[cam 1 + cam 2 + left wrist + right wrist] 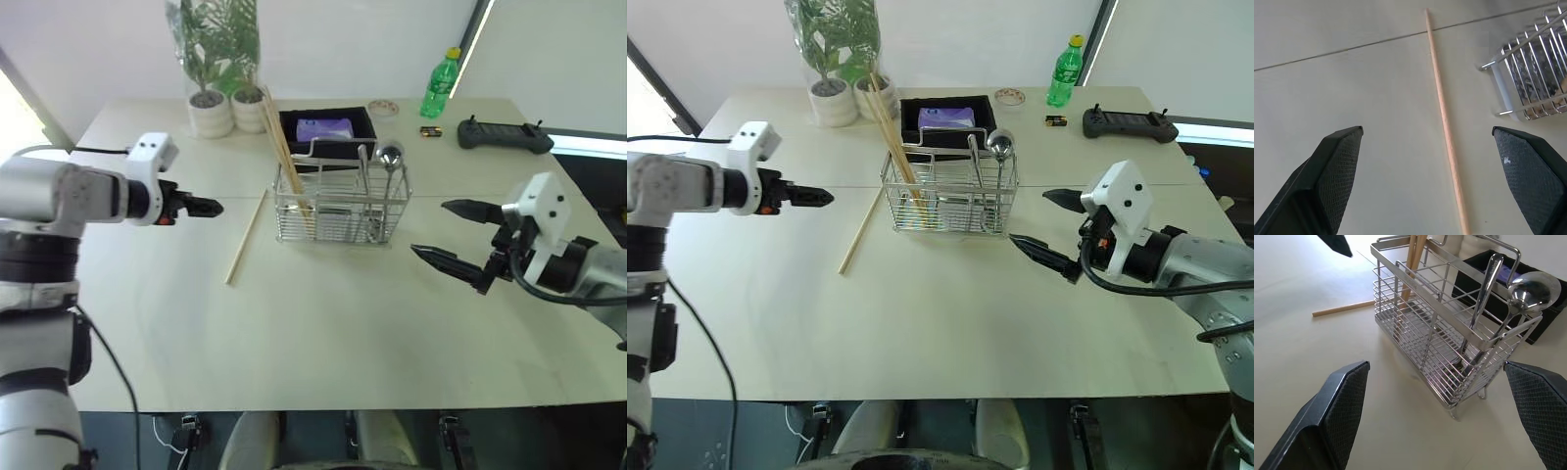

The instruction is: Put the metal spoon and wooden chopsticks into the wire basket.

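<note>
The wire basket (pixel 343 208) stands at the table's middle back. In its right section the metal spoon (pixel 390 155) stands bowl up beside another metal handle (pixel 1488 280). Wooden chopsticks (pixel 283 152) lean in its left section. One more chopstick (pixel 246 238) lies flat on the table just left of the basket. My left gripper (pixel 206 207) hovers open to the left of that chopstick and above it; the stick (pixel 1446 132) runs between its fingers in the left wrist view. My right gripper (pixel 446 233) hangs open to the right of the basket, empty, pointing at it.
A black tray (pixel 363 119) with a purple packet sits right behind the basket. Potted plants (pixel 211 103) stand at the back left. A green bottle (pixel 441 86), a small dish (pixel 382 106) and a black controller (pixel 505 135) lie at the back right.
</note>
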{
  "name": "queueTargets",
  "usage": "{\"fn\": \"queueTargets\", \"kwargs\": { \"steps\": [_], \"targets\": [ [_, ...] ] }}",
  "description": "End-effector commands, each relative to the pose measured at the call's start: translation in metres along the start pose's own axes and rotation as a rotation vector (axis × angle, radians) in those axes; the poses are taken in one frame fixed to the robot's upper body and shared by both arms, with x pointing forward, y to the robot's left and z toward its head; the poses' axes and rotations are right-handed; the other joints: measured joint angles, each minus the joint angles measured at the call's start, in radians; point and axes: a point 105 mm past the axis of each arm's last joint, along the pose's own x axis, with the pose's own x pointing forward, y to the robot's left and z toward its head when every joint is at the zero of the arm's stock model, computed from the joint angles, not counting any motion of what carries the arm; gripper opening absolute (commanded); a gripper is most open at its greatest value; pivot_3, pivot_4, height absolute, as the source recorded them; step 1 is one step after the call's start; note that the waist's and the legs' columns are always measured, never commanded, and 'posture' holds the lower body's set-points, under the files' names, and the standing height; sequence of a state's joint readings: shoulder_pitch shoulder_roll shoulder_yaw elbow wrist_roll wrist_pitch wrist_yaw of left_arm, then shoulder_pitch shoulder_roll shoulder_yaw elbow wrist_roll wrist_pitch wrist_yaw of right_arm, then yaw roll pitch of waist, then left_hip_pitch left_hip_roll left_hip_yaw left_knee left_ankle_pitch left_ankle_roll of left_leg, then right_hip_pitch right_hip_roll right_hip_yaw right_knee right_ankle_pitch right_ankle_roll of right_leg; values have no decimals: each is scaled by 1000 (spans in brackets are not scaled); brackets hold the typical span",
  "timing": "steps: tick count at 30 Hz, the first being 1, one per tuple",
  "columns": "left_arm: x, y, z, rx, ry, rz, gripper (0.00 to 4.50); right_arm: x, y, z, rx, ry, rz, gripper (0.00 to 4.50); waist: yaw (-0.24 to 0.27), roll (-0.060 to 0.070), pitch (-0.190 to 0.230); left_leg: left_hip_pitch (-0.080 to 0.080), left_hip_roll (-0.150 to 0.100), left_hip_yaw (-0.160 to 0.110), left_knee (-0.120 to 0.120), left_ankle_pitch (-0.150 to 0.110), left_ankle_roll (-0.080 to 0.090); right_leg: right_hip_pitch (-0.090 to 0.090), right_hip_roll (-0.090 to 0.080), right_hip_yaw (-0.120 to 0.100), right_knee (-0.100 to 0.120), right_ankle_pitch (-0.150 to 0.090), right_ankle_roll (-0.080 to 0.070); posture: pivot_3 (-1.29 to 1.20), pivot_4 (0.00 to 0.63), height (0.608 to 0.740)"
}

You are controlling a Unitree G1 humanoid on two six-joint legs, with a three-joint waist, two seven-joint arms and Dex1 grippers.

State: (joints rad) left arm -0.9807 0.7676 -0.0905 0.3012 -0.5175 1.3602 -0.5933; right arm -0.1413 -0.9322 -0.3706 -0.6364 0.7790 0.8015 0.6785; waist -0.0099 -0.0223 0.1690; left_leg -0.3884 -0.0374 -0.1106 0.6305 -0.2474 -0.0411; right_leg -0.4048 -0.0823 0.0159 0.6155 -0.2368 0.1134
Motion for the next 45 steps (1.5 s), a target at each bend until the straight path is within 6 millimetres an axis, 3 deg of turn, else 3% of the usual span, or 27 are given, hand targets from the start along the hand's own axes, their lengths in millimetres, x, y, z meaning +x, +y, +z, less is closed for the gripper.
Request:
{"fn": "queueTargets", "kwargs": {
  "steps": [1,7,20,23,30,39,45],
  "targets": [
    [18,-10,10,29,7,-27,4467,-4,1,14,-63,-36,-15,4500,0,0,0,0,0,0,0,0,0,0,0,0,0,0,0,0,150,716],
    [59,-14,5,109,94,-9,4467,-6,2,14,-52,-50,-42,4500,-2,0,0,0,0,1,0,0,0,-1,0,0,0,0,0,0,150,716],
    [98,-25,3,184,141,-2,4467,-6,3,19,-39,-96,-97,4500,3,0,0,-1,-1,0,0,0,0,-1,-1,0,0,0,0,0,150,716],
    [101,-23,-2,158,152,9,3605,-5,3,20,-39,-100,-101,4500,2,0,0,-1,-1,0,0,0,0,-1,-1,0,0,0,0,0,150,716],
    [100,-15,-8,129,157,22,24,-7,2,21,-37,-105,-109,4500,3,0,0,-1,-1,0,1,0,0,0,-1,0,0,0,1,0,150,716],
    [82,4,4,9,77,58,24,-6,3,20,-41,-93,-81,4500,-4,0,0,-1,-1,0,0,0,0,-1,0,0,1,0,1,0,150,716],
    [35,30,78,54,-381,191,24,-8,0,17,-50,-71,-74,4500,-1,0,0,-1,0,0,0,0,0,-2,0,0,2,0,1,0,150,716]
  ]
}}
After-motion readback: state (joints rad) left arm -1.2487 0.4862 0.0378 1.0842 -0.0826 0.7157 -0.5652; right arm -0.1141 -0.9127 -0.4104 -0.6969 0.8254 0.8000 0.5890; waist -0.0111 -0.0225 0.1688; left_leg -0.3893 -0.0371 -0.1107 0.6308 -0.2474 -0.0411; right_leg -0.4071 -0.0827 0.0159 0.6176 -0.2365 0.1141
